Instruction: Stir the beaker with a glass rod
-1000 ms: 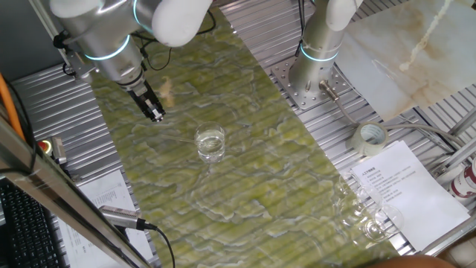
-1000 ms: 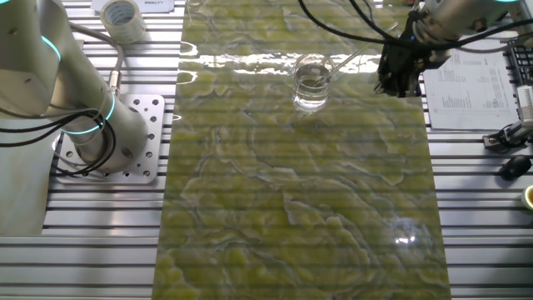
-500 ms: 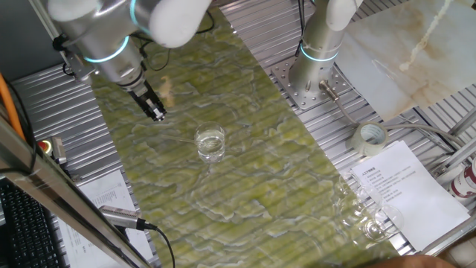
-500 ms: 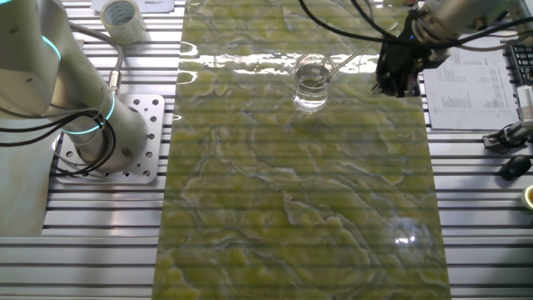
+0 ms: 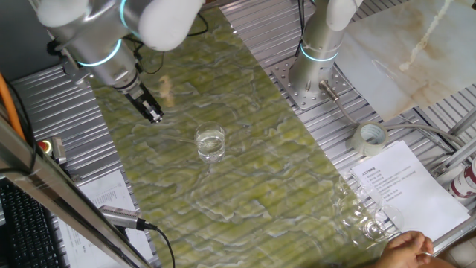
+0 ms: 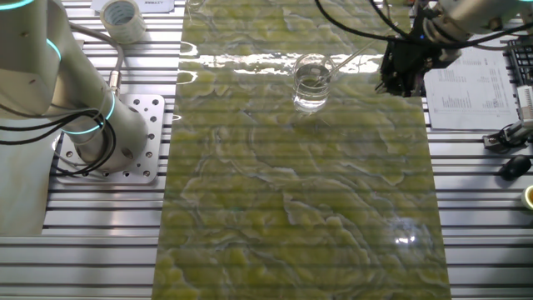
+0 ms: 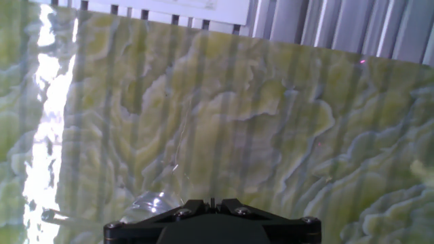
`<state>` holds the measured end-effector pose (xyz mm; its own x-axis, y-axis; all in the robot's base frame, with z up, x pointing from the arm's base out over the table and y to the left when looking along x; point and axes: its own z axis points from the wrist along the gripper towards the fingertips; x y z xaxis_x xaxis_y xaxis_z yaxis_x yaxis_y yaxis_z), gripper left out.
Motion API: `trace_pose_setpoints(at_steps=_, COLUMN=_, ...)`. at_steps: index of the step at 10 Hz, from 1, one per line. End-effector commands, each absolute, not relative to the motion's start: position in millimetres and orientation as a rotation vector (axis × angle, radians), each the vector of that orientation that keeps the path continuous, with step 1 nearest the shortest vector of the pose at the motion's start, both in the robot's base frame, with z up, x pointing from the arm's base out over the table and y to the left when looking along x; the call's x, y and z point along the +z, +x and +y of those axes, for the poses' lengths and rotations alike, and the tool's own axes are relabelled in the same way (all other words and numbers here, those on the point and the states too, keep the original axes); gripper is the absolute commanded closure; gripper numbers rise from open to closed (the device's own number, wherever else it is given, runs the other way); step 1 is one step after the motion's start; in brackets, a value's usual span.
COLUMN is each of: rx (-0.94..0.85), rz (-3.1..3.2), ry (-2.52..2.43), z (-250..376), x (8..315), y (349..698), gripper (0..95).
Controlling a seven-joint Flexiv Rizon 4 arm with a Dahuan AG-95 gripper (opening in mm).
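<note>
The beaker (image 5: 210, 144) stands upright on the green marbled mat (image 5: 245, 186); it also shows in the other fixed view (image 6: 311, 83) and at the bottom left of the hand view (image 7: 153, 203). The glass rod (image 6: 343, 63) leans in the beaker, its upper end sticking out toward my gripper; it is a faint line in the hand view (image 7: 182, 139). My gripper (image 5: 154, 115) hangs beside the beaker, apart from it and from the rod, above the mat's edge (image 6: 397, 83). Its jaws are together with nothing between them.
A translucent tape roll (image 5: 370, 136) and printed sheets (image 5: 405, 186) lie to the right. A cluster of round glass vessels (image 5: 364, 219) stands at the mat's near corner, with a person's hand (image 5: 407, 244) beside it. A second arm's base (image 5: 309, 82) is bolted at the back.
My gripper has stayed in place beside the beaker. A person's hand has come into view at the bottom right. Beaker and rod have not moved.
</note>
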<state>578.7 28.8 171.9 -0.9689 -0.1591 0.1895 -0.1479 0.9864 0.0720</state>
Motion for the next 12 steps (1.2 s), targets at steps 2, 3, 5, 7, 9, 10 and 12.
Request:
trace_pose_setpoints(at_steps=2, rx=-0.057, rz=-2.898, ry=0.232, z=29, x=172, y=582, gripper=95.0)
trace_pose_setpoints(at_steps=3, rx=-0.054, rz=-2.888, ry=0.296, z=29, x=172, y=582, gripper=95.0)
trace_pose_setpoints(at_steps=5, rx=-0.046, rz=-2.888, ry=0.289, z=29, x=172, y=582, gripper=95.0)
trace_pose_setpoints(at_steps=7, rx=-0.037, rz=-2.888, ry=0.313, z=29, x=172, y=582, gripper=95.0)
trace_pose_setpoints(at_steps=9, rx=-0.027, rz=-2.885, ry=0.336, z=31, x=177, y=592, gripper=95.0)
trace_pose_setpoints(at_steps=10, rx=-0.022, rz=-2.884, ry=0.341, z=34, x=182, y=602, gripper=95.0)
trace_pose_setpoints(at_steps=12, rx=-0.023, rz=-2.877, ry=0.334, z=41, x=194, y=619, gripper=95.0)
